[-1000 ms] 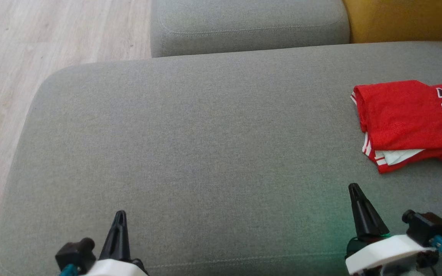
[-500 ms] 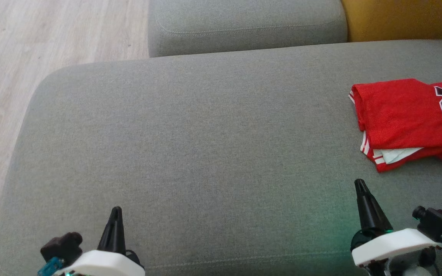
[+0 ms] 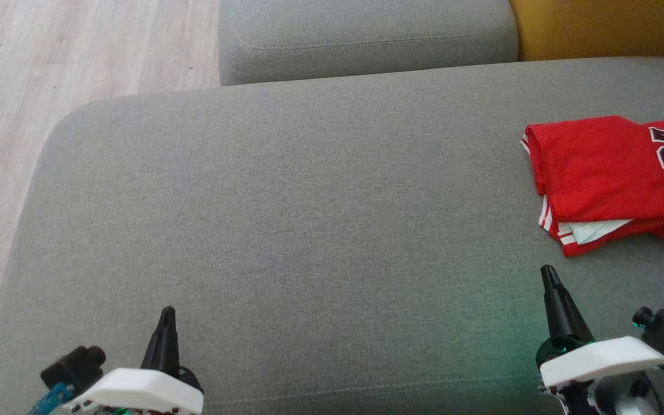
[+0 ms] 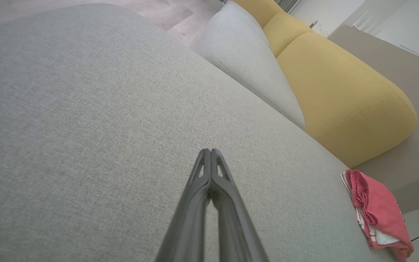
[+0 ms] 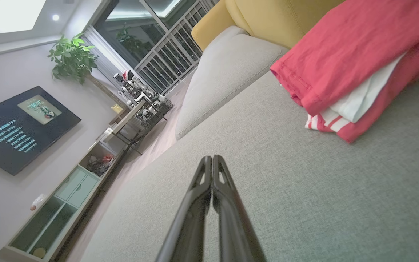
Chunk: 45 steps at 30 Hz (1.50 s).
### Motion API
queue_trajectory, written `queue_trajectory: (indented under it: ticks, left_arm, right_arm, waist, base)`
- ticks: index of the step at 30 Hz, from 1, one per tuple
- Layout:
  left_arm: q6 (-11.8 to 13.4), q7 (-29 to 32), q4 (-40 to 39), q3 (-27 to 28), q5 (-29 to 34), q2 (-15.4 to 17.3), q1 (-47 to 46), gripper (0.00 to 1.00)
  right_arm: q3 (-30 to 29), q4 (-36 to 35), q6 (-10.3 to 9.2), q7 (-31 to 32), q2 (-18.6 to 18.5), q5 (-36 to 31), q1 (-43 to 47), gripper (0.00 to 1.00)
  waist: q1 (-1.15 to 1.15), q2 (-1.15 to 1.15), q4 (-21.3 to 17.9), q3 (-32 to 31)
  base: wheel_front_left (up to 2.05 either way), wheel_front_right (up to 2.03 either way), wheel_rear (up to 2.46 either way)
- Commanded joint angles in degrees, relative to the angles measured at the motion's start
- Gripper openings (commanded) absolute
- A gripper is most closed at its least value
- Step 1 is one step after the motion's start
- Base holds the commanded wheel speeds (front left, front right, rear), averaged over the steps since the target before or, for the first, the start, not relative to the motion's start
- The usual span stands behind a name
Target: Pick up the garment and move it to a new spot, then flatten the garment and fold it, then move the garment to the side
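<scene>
garment [image 3: 603, 173] folded, right on grey cushion [image 3: 309, 230] | left claw [image 3: 166, 313], right claw [image 3: 547, 271] closed, empty | yellow cushion [image 3: 597, 29] behind

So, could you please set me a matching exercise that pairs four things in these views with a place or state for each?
Things:
1. red garment
2. left gripper
3. yellow cushion
4. television

Places or states:
A. dark screen showing pale text
B. jaws shut, holding nothing
C. folded, lying at the right end of the grey seat
D. beyond the grey seat's far edge, toward the right

Pairs: 1-C, 2-B, 3-D, 4-A.
</scene>
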Motion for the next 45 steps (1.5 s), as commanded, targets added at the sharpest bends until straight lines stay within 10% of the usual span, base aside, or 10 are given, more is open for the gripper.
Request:
queue_trajectory:
  ticks: [1,45]
  left_arm:
    - [-0.69,0.11,-1.48,1.67,-1.40,0.87,-3.24,0.00]
    - [-6.68,7.06,2.65,8.61,-32.33,0.97,-9.29,0.00]
  right_arm:
    - [0.11,-1.62,-0.01,0.22,-1.02,1.49,-2.76,0.00]
    - [-2.52,0.84,-0.02,7.33,-1.20,30.85,-6.32,0.00]
  waist:
    - [0.00,0.00,-0.02,0.01]
    - [0.00,0.00,-1.34,0.38]
  base:
    - [0.00,0.00,0.00]
    - [0.00,0.00,0.00]
